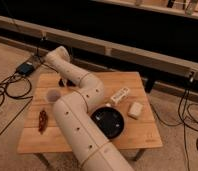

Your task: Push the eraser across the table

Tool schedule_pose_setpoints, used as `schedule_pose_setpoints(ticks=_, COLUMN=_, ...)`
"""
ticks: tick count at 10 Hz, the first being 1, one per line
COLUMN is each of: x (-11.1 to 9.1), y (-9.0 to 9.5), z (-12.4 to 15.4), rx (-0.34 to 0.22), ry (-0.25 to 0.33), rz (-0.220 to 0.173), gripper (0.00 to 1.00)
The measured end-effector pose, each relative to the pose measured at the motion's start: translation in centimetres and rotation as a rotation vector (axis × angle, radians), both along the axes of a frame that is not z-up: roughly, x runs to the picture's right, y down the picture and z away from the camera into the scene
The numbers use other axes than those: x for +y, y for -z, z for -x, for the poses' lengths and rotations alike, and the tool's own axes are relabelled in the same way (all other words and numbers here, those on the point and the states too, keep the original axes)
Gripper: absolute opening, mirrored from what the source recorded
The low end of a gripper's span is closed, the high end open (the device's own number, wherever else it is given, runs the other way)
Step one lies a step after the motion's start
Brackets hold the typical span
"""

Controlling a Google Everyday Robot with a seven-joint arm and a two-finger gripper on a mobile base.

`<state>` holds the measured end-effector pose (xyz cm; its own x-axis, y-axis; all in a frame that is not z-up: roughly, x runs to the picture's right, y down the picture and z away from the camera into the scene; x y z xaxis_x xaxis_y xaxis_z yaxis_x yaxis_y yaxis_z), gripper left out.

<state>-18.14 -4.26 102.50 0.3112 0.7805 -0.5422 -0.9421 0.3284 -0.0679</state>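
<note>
The light wooden table (142, 137) fills the middle of the camera view. My white arm rises from the bottom centre, bends at an elbow over the table and reaches to the far left. My gripper (67, 81) hangs down over the table's far-left part, just beyond a translucent cup (53, 95). A small dark shape (61, 83) lies on the table right at the gripper. It looks like the black eraser, but I cannot tell it apart from the gripper's own parts.
A black round plate (108, 123) lies mid-table, partly under my arm. A long white box (120, 95) and an off-white rounded block (135, 110) lie to the right. A reddish-brown object (43, 120) lies near the left edge. Cables cover the floor on both sides.
</note>
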Motion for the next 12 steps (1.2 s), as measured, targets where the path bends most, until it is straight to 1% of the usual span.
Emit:
schedule_pose_setpoints(ticks=1, x=0.1, y=0.4, z=1.1, rx=-0.027, ry=-0.025, rz=0.013, gripper=0.65)
schedule_pose_setpoints(ticks=2, x=0.4, y=0.9, z=2.6, rx=-0.067, ry=-0.057, rz=0.032, gripper=0.65)
schedule_pose_setpoints(ticks=4, x=0.6, y=1.6, z=4.6, rx=-0.137, ry=-0.122, rz=0.061, gripper=0.65)
schedule_pose_setpoints(ticks=5, x=0.5, y=1.8, z=5.1, rx=-0.159, ry=-0.14, rz=0.066, gripper=0.65)
schedule_pose_setpoints(ticks=6, x=0.4, y=1.6, z=5.3, rx=-0.173, ry=-0.146, rz=0.062, gripper=0.65)
schedule_pose_setpoints(ticks=8, x=-0.1, y=1.0, z=5.9, rx=-0.179, ry=-0.118, rz=0.026, gripper=0.65)
schedule_pose_setpoints(ticks=10, x=-0.9, y=0.4, z=7.5, rx=-0.183, ry=-0.051, rz=-0.039, gripper=0.65)
schedule_pose_setpoints(ticks=11, x=-1.0, y=0.3, z=8.3, rx=-0.188, ry=-0.029, rz=-0.056, gripper=0.65)
schedule_pose_setpoints(ticks=12, x=-1.0, y=0.1, z=9.6, rx=-0.193, ry=0.007, rz=-0.078, gripper=0.65)
